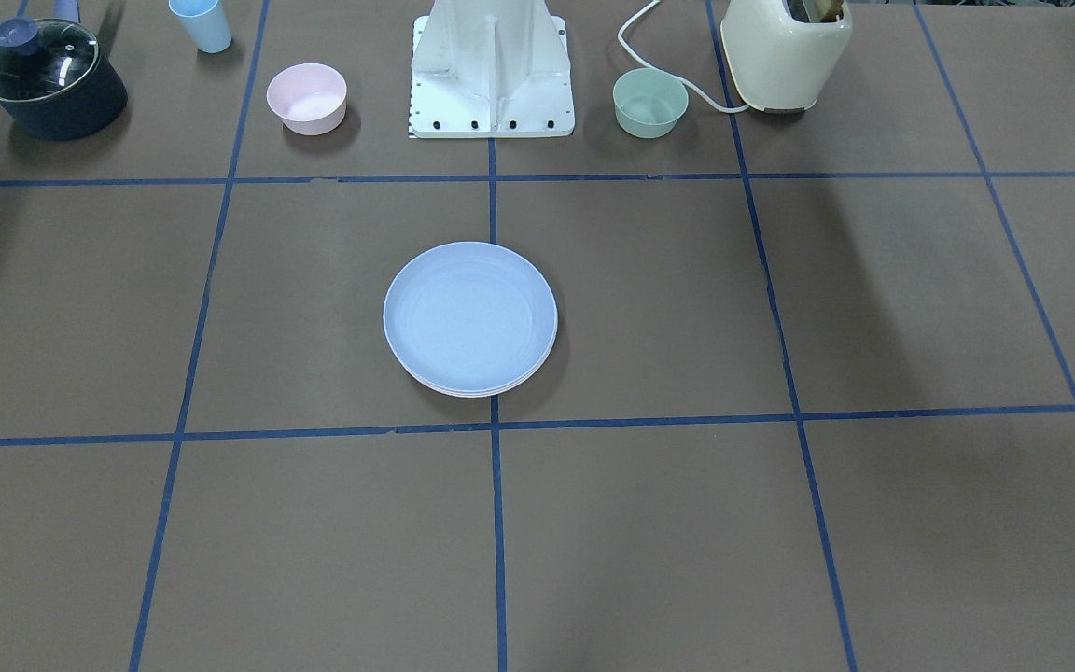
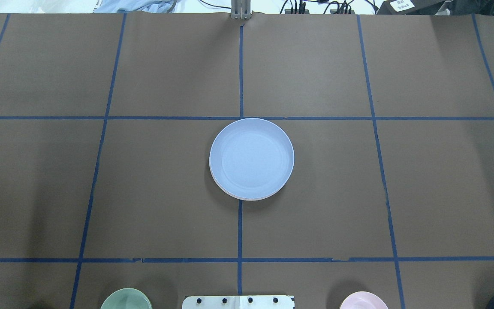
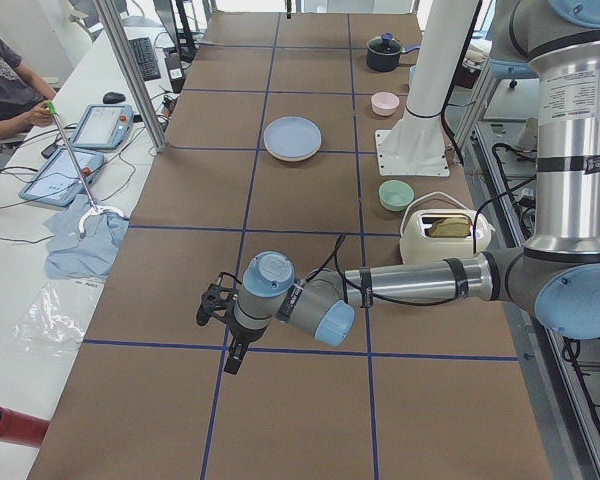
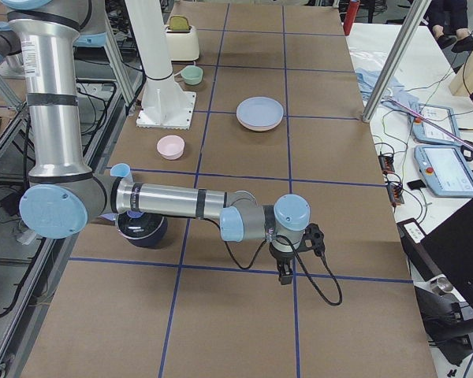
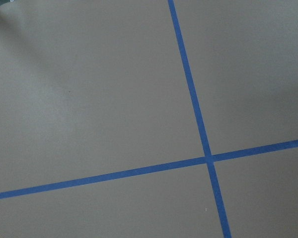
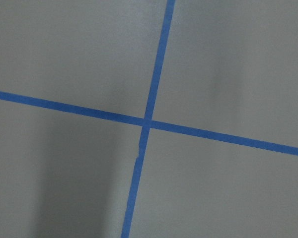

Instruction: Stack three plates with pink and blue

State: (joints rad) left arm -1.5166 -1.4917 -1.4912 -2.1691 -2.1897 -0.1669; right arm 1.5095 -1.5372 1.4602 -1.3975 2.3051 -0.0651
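The light blue plate (image 1: 469, 313) lies on top of a stack at the table's middle, also seen in the overhead view (image 2: 251, 156) and both side views (image 3: 292, 136) (image 4: 260, 112). A thin pinkish rim (image 1: 481, 392) of a plate under it shows at the stack's edge. The pale cream-green plate is hidden. My left gripper (image 3: 232, 358) points down over bare table far from the stack, shown only in the left side view. My right gripper (image 4: 284, 274) points down at the opposite end, shown only in the right side view. I cannot tell whether either is open or shut.
Along the robot's side stand a dark pot with a glass lid (image 1: 48, 79), a light blue cup (image 1: 202, 23), a small pink bowl (image 1: 307, 96), the white robot base (image 1: 491, 75), a green bowl (image 1: 650, 101) and a cream toaster (image 1: 785, 51). An operator (image 3: 5, 90) sits beside the table.
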